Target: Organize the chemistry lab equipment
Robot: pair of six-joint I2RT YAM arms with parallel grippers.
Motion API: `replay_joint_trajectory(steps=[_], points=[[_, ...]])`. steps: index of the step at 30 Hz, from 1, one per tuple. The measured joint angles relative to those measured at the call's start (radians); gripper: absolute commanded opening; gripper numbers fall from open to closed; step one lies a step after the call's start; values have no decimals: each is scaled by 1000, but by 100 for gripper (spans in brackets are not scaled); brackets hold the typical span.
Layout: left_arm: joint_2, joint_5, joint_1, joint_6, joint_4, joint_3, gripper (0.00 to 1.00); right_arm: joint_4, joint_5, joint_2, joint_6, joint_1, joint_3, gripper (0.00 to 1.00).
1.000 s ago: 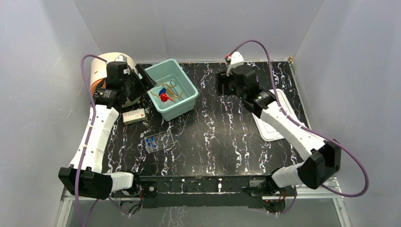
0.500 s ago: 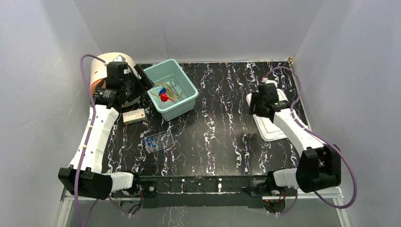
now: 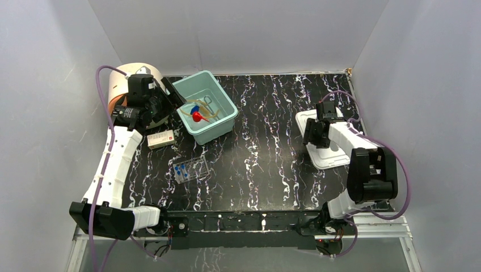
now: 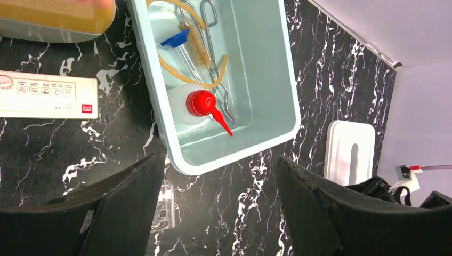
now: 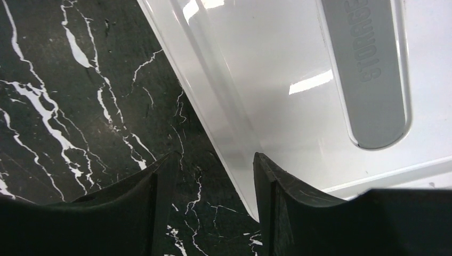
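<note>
A teal bin (image 3: 222, 126) at the back left holds the red-nozzled white squeeze bottle (image 4: 201, 103), the clear syringe with blue end (image 4: 175, 39), the amber tubing loop (image 4: 187, 80) and the metal tongs (image 4: 215, 60). The clear rack with blue-capped vials (image 3: 190, 169) lies on the table in front of the bin. My left gripper (image 3: 169, 100) is open and empty, held above the bin's left side. My right gripper (image 3: 313, 134) is open and empty, low over the left edge of a white lid (image 5: 298, 90); its jaws stand either side of that edge.
The cream-and-orange drum (image 3: 126, 78) stands at the back left behind my left arm. A white labelled box (image 3: 160, 138) lies in front of it. The white lid (image 3: 330, 154) with a grey handle (image 5: 368, 69) lies at the right of the black marbled table.
My right arm has swung from the back middle of the table to the right and dropped onto the white lid's left edge. The left arm and the bin's contents have not moved.
</note>
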Motion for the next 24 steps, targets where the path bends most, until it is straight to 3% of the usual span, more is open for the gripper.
replay_joint_trajectory(steps=[6,10,14,20,24], points=[[-5,0,-2,-2,2,0,76,5,3,45,-28,-4,-6,59],[-6,0,-2,-3,2,0,76,14,-2,59,-40,-3,-12,45],[-6,2,-2,-6,2,0,76,24,-3,81,-63,6,-9,43],[-6,24,-2,-10,3,0,76,25,32,106,-97,71,18,19],[-6,29,-2,-10,3,0,77,24,18,122,-89,87,42,11]])
